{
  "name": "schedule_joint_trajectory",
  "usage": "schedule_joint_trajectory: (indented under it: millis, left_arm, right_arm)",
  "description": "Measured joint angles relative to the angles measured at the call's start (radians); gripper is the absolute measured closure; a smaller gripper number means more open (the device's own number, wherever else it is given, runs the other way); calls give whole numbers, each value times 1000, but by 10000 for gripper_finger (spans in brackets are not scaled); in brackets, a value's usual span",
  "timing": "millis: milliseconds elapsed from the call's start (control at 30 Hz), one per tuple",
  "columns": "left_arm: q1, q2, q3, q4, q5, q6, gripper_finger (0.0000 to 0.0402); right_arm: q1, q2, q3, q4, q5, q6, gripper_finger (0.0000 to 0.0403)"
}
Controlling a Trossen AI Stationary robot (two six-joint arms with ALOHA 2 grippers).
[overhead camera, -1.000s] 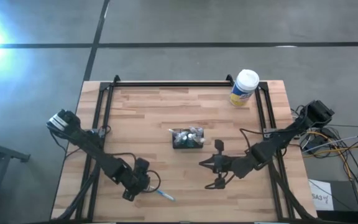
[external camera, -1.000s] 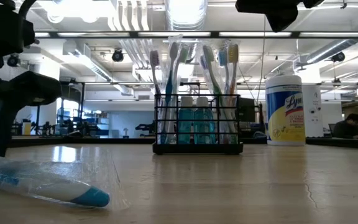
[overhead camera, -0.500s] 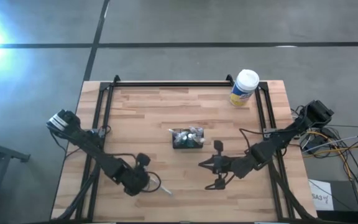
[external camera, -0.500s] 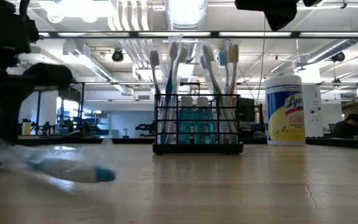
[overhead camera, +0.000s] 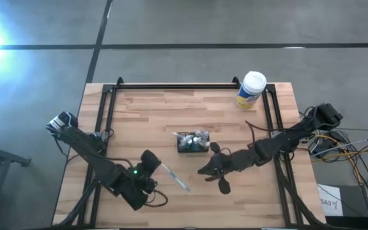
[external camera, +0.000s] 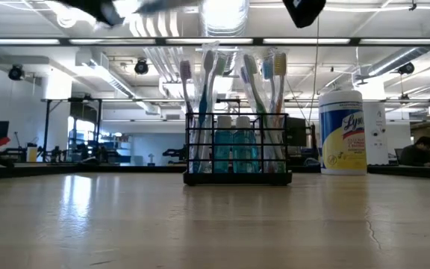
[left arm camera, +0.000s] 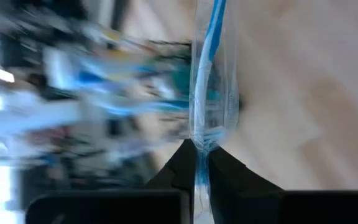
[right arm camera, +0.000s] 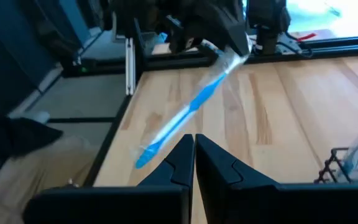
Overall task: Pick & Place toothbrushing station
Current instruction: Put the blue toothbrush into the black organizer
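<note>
my left gripper [overhead camera: 159, 168] is pinched shut on a blue toothbrush in a clear wrapper [overhead camera: 174, 178], holding it by one end up off the table [overhead camera: 139, 121], its free end slanting toward my right arm. my right gripper [overhead camera: 202, 171] hangs just in front of the toothbrushing station [overhead camera: 193, 142] with its fingers [right arm camera: 179, 163] pressed together on nothing. the station stands upright near the middle of the table, full of toothbrushes. a yellow white-capped canister [overhead camera: 251, 91] stands at the far right corner.
</note>
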Motion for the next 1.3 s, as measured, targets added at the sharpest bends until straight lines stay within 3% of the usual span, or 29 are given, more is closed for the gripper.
schedule_joint_trajectory:
  millis: [167, 400, 533, 767, 1033, 1300]
  left_arm:
    - [-21, 0, 49, -2, -110, 190, 382]
    - [-25, 0, 46, 17, -246, 323, 381]
    - [-31, 15, 45, 56, -364, 409, 381]
    - [-32, 48, 31, 105, -513, 568, 381]
    - [-41, 84, 30, 111, -552, 598, 379]
    - [-44, 113, 30, 127, -556, 594, 379]
  right_arm:
    - [-53, 1, 44, -10, -108, 47, 380]
    - [-132, 26, 165, -185, -250, 164, 311]
    - [-168, 89, 260, -315, -316, 208, 270]
    - [-200, 240, 444, -362, -401, 204, 221]
    - [-234, 364, 624, -498, -425, 140, 218]
    - [-245, 399, 668, -499, -446, 82, 243]
